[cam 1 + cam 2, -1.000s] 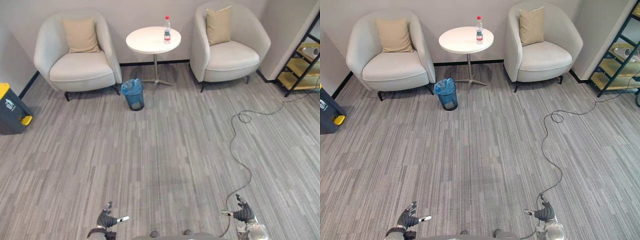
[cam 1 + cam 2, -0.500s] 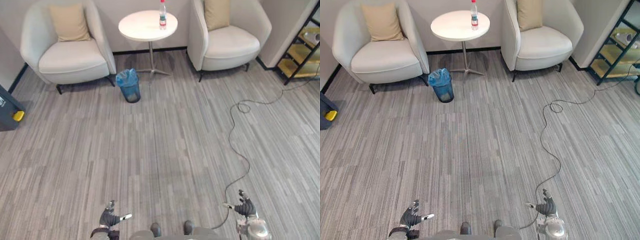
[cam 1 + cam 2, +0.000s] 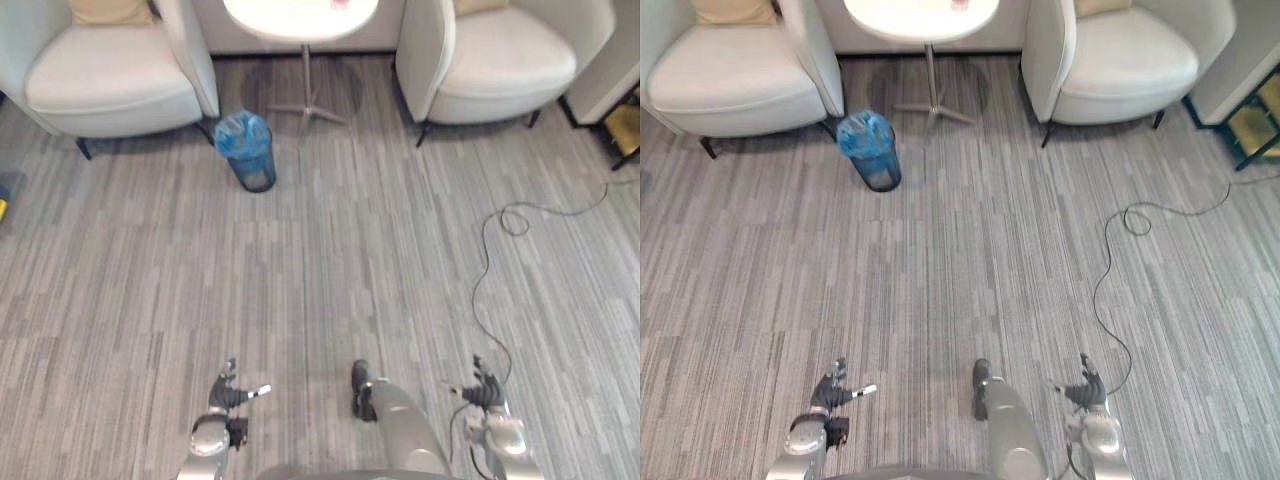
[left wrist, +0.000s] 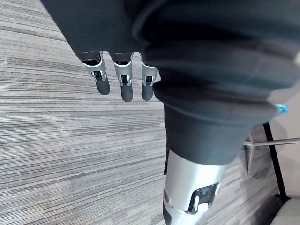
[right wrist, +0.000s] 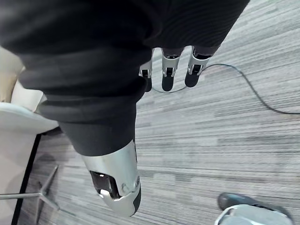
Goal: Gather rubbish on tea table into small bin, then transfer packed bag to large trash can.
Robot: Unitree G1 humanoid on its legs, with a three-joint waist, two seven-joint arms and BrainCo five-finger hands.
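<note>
Left hand [image 3: 226, 396]: fingers [image 4: 125, 88] straight, slightly apart, above floor [image 3: 330, 260] | Right hand [image 3: 484, 393]: fingers [image 5: 168, 78] straight, slightly apart, above floor | Small bin [image 3: 249, 158]: blue-lined, upright, near tea table base

I have both arms low at my sides, the forearms reaching forward. My left hand [image 3: 230, 395] hangs free with its fingers [image 4: 125, 86] straight and side by side and its thumb stuck out towards the middle, holding nothing. My right hand [image 3: 483, 392] mirrors it, with fingers [image 5: 168, 78] straight in a row and the thumb apart and pointing inward, and it is also empty. The two hands sit well apart and about level with each other.
</note>
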